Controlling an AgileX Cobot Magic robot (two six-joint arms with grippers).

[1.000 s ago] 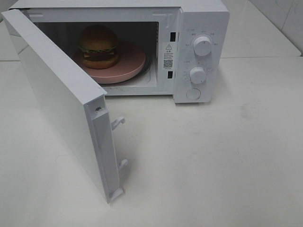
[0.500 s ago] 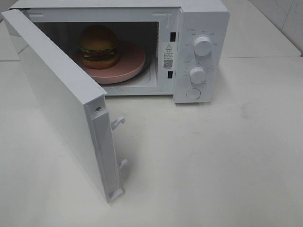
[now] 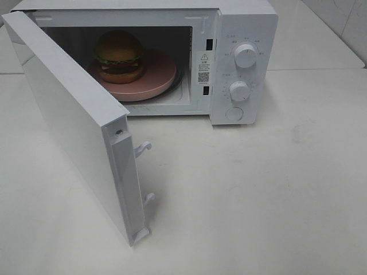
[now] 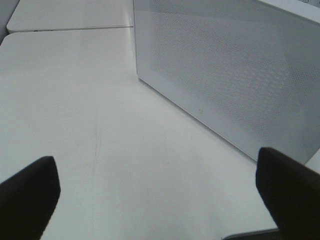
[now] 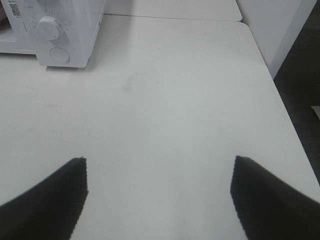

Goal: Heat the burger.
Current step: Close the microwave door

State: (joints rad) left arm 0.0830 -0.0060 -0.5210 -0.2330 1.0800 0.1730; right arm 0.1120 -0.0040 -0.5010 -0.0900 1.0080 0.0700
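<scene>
The burger (image 3: pixel 119 56) is sitting on the pink plate (image 3: pixel 163 75) inside the microwave (image 3: pixel 246 23), whose door (image 3: pixel 69 114) is standing wide open. Our left gripper (image 4: pixel 157 182), beside the door, and right gripper (image 5: pixel 159 187) are gaping, holding nothing. We are judging door-closing next: pushing its outer face until latched.

Burger (image 3: pixel 118 55) on plate (image 3: pixel 157 80) inside microwave (image 3: pixel 243 34), door (image 3: pixel 74 123) open leftward

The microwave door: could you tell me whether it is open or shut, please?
Open. The door stands swung wide from the microwave, its latch hooks bare, and the burger on its pink plate shows inside.
</scene>
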